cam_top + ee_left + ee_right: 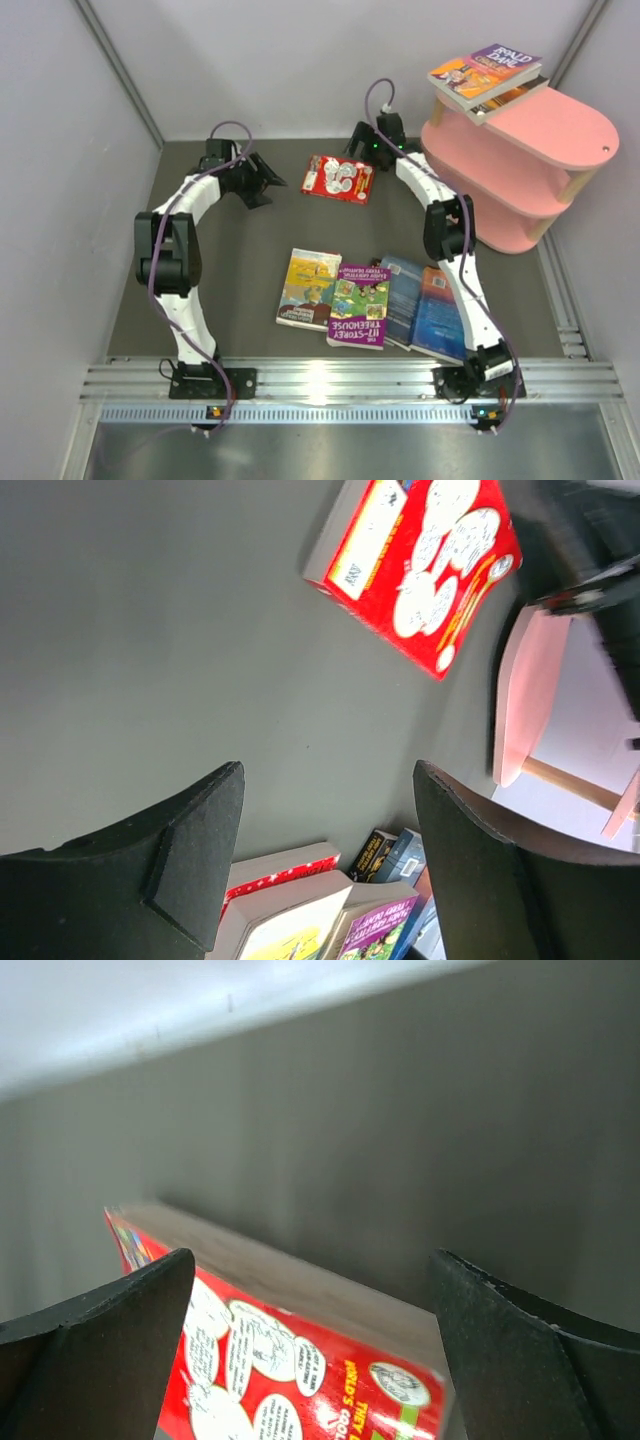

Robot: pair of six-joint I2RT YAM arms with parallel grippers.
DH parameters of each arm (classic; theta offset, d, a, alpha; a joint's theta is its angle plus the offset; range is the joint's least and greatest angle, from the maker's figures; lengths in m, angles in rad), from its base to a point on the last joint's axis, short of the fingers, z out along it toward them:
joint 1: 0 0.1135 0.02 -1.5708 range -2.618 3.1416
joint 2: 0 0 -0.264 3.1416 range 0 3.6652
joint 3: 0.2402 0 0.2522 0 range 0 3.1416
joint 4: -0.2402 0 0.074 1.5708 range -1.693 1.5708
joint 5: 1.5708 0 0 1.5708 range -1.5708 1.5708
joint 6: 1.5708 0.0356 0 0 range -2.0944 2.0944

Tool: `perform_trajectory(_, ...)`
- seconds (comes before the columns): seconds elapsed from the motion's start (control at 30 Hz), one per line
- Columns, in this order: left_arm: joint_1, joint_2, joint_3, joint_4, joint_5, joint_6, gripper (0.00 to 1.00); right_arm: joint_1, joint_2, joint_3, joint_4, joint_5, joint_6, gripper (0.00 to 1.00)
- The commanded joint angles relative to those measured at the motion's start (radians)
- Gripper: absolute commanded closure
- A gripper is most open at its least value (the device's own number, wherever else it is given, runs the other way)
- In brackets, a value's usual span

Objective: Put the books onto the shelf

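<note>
Right claw [312,1258] stands wide over the red book [338,178], flat on the bench [262,240] near the shelf [575,130]; lower to straddle its edge squarely before closing. Left claw [330,772] gapes empty.

The left arm [178,215] and right arm [462,290] are white shells broken by black joint housings, each trailed by a looping purple cable [232,128]. Both stand on black base plates [205,380]. The left tool [330,850] and right tool [310,1330] end in broad matte-black fingers [195,860]. A small green glow, perhaps a status light [375,150], marks the right wrist.
</note>
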Motion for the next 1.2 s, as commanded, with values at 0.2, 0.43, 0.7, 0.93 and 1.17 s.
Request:
perform_trajectory(0.2,-0.012,0.03,0.029,0.002,0.001,0.023,0.27,0.072,-0.157,-0.317,-0.133,-0.281,-0.01,0.0)
perform_trajectory(0.43,-0.05,0.139,0.118,-0.001,0.003,0.029,0.26,0.135,-0.249,-0.462,-0.152,-0.506,0.044,0.0)
perform_trajectory(0.7,-0.055,0.268,0.193,-0.009,0.006,0.017,0.26,0.108,-0.205,-0.368,-0.147,-0.428,0.042,0.0)
perform_trajectory(0.93,-0.07,0.361,0.227,0.028,0.064,-0.034,0.27,0.167,-0.122,-0.408,-0.095,-0.466,0.057,0.01)
perform_trajectory(1.17,-0.084,0.368,0.171,0.204,0.175,-0.172,0.28,0.217,-0.139,-0.436,0.003,-0.56,0.128,0.47)
